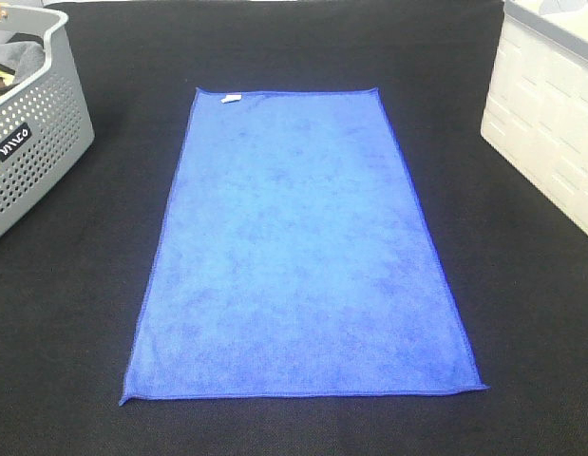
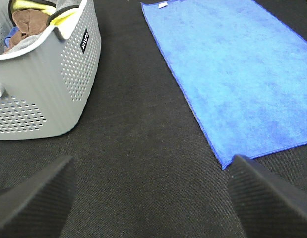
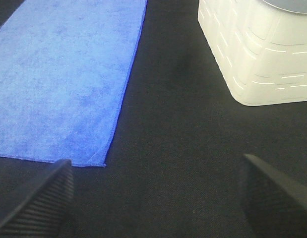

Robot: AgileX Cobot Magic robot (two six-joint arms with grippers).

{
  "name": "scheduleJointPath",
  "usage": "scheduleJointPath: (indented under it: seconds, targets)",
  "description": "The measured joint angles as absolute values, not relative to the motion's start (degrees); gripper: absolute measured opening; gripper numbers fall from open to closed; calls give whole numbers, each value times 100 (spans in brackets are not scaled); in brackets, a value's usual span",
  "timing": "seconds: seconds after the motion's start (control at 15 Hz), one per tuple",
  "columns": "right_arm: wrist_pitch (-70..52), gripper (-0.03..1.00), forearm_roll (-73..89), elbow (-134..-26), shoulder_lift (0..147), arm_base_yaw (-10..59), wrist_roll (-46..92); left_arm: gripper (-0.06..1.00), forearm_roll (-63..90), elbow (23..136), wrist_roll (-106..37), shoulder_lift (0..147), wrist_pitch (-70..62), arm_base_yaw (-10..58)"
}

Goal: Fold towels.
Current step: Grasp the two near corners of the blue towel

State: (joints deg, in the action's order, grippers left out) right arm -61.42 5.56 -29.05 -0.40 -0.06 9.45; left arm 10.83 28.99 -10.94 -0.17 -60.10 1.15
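One bright royal-blue rectangular microfiber towel [image 1: 298, 247] lies flat and unfolded at the centre of the black fabric worktop [image 1: 526, 323]. Left pincer [image 2: 152, 168] and right pincer [image 3: 157, 166] hover towards the near edge, both spread apart, empty.

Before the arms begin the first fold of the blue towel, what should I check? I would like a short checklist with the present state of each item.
1. Towel lies flat and fully spread out, with no fold in it: ok.
2. Left gripper is open and holds nothing: ok.
3. Right gripper is open and holds nothing: ok.
4. Both near corners of the towel are uncovered and lie just ahead of the grippers: ok.
5. Grey basket and white container stand apart from the towel's edges: ok.
6. Height of the grippers above the table: cannot tell.
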Motion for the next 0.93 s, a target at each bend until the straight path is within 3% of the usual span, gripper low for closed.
scheduleJointPath:
  seconds: [0.93]
  targets:
    - [-6142,84,556,-2905,-40,-6,945,80,1083,2899,-1094,-17,-6010,115]
